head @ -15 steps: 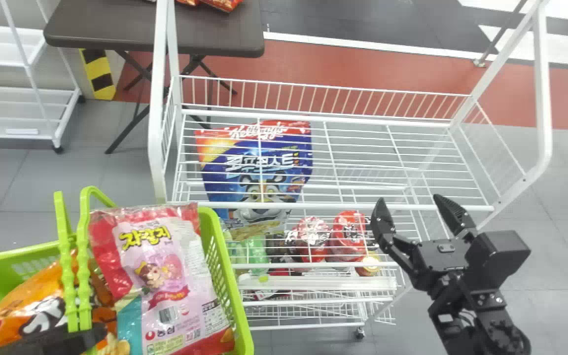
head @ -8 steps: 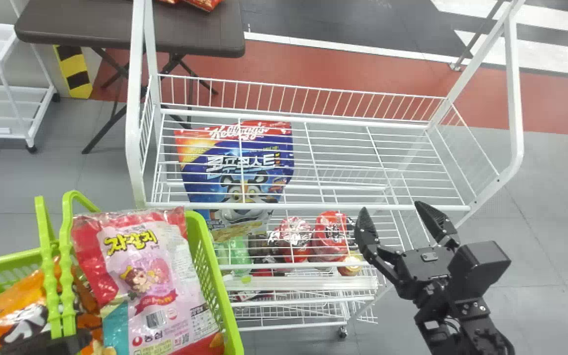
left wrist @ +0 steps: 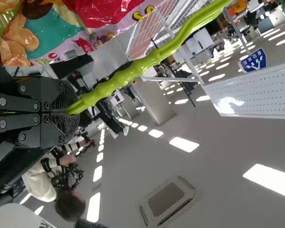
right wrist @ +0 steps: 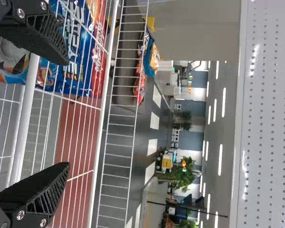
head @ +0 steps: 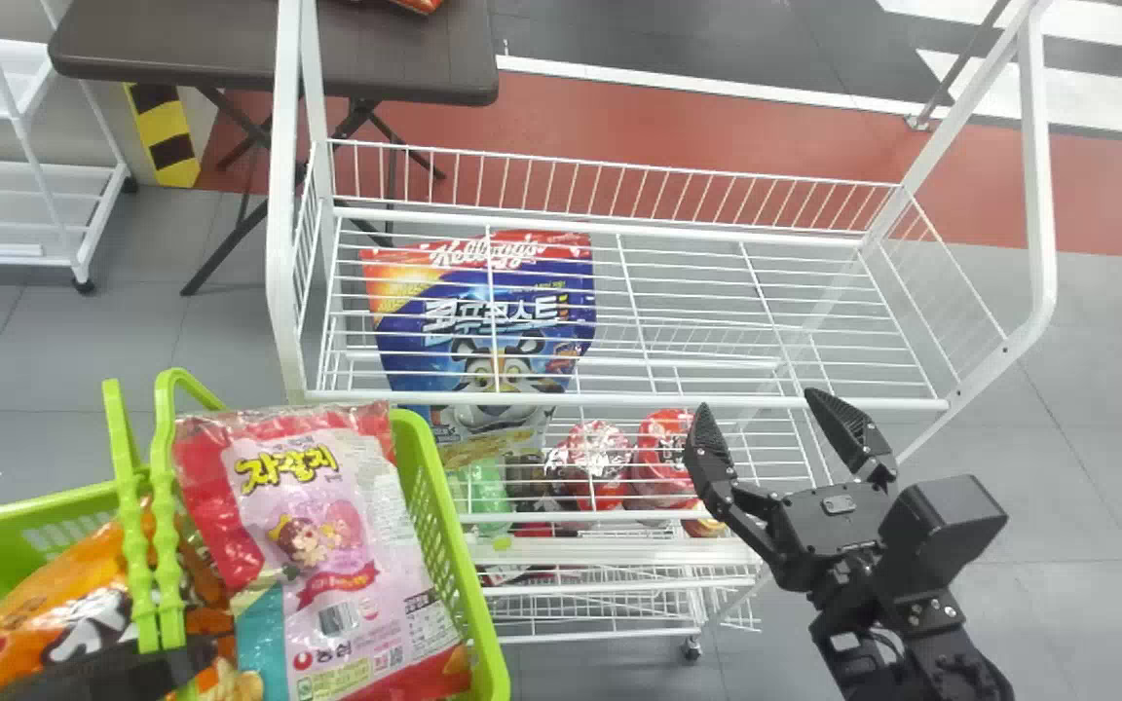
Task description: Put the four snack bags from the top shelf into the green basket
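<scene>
My left gripper (head: 196,657) is at the lower left, at the green basket's handle (head: 164,516). In the left wrist view my left gripper (left wrist: 69,110) is shut on that handle (left wrist: 156,54). The green basket (head: 444,545) holds a pink snack bag (head: 327,555) lying on top and an orange snack bag (head: 64,604) beside it. My right gripper (head: 775,433) stands open at the front right of the rack's top shelf (head: 717,292), with nothing between its fingers. In the right wrist view my right gripper (right wrist: 64,116) is spread before the shelf wires.
A blue cereal bag (head: 493,341) is seen through the top shelf's wires, at the left. Red packages (head: 595,462) and a green item (head: 488,497) stand on a lower shelf. Behind are a dark table (head: 279,49) and a second white rack (head: 25,204).
The head view has shifted slightly, first one way and then partly back. Against the rack, my right gripper has moved a little to the left. The basket and its bags keep their arrangement.
</scene>
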Controlling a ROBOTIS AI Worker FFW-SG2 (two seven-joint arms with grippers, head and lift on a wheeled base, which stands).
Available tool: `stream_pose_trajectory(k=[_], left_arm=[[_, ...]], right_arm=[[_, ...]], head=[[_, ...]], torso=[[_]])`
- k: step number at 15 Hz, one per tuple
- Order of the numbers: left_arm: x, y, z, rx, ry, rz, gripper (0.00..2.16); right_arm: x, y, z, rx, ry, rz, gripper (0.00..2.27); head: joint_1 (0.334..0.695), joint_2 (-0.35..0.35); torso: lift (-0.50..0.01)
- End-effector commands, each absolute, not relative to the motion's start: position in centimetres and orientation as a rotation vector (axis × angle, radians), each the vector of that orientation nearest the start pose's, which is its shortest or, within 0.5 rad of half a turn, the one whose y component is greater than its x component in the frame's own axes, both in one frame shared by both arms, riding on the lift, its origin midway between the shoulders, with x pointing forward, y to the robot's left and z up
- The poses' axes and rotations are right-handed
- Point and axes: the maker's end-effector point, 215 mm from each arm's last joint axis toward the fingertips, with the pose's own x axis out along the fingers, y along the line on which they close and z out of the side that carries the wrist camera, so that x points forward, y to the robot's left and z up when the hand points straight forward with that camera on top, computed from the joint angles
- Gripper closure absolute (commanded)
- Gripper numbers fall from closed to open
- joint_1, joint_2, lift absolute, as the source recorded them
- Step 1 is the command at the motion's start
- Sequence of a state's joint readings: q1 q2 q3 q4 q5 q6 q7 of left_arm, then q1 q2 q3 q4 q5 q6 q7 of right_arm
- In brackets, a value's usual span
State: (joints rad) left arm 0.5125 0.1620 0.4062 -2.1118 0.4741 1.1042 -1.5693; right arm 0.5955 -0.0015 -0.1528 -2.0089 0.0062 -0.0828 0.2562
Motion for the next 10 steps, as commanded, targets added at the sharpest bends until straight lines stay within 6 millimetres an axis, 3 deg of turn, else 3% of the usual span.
stream_pose_trajectory(k=[1,10], left_arm=[[23.0,16.3,-32.8,-0.948,0.555,-1.287,2.15],[22.6,16.3,-32.7,-0.950,0.559,-1.288,2.15]], right_arm=[[40.2,-24.8,-37.3,-0.071,0.081,0.140,0.08],[39.0,-23.2,-37.0,-0.059,0.085,0.166,0.09]], head=[[0.695,-0.174],[0.695,-0.132]], torso=[[-0.004],[-0.004]])
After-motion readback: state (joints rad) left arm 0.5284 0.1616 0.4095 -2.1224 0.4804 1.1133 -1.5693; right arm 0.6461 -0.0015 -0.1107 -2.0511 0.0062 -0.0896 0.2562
